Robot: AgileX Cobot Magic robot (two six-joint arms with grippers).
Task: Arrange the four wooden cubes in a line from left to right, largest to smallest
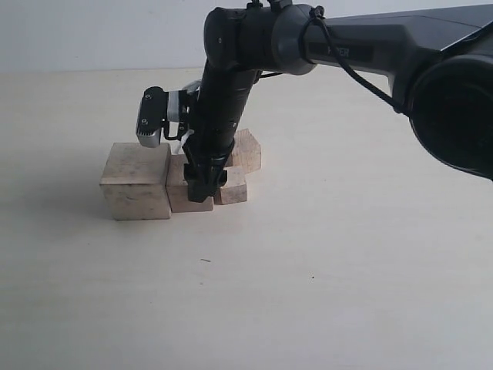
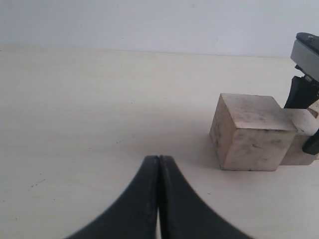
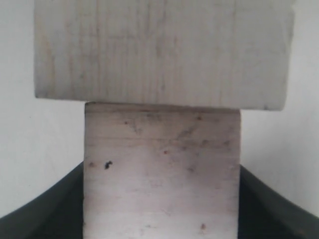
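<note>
On the pale table [image 1: 347,293], the right gripper [image 1: 206,185] clasps a wooden cube [image 1: 181,197]; left gripper [image 2: 158,162] closed.

1. No word, number or brand can be read in any of the three views.
2. Exterior view: the dark arm [image 1: 400,35] carries a small pale mark [image 1: 339,52] on its upper link. It looks like lettering, but it is too blurred to make out.
3. The big block [image 1: 136,181] and the smaller block [image 1: 179,194] touching it show bare wood with grain and a few dark specks, which are not letters.
4. The pale surface [image 1: 323,293] shows only tiny dark flecks, which are not signs.
</note>
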